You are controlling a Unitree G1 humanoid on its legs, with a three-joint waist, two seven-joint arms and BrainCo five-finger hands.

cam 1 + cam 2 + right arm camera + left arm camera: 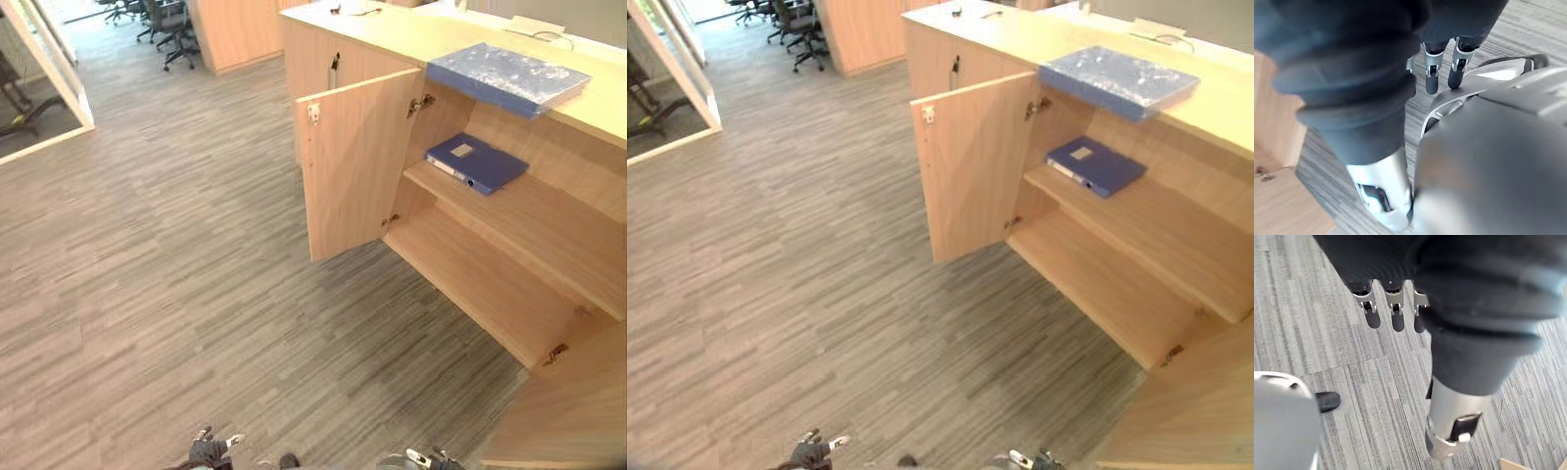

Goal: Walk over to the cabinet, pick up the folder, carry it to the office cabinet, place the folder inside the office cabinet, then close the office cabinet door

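Evidently | folder [477, 163] lies flat on upper shelf [558, 220] of office cabinet [312, 59], so placing looks done | second blue folder [507, 78] on desk [411, 34] above | door [358, 162] hangs wide, closing remains | left hand [1392, 313], right hand [1432, 73] low, fingers relaxed, empty

folders: 2 counted (pale blue folder [507, 76], dark blue folder [476, 162])
doors: 2 counted (left door [355, 162], right door [568, 411])

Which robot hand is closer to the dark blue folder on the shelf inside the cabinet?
Right. The right hand hangs low on the side toward the cabinet, below the folder; the left hand hangs over the floor, farther away.
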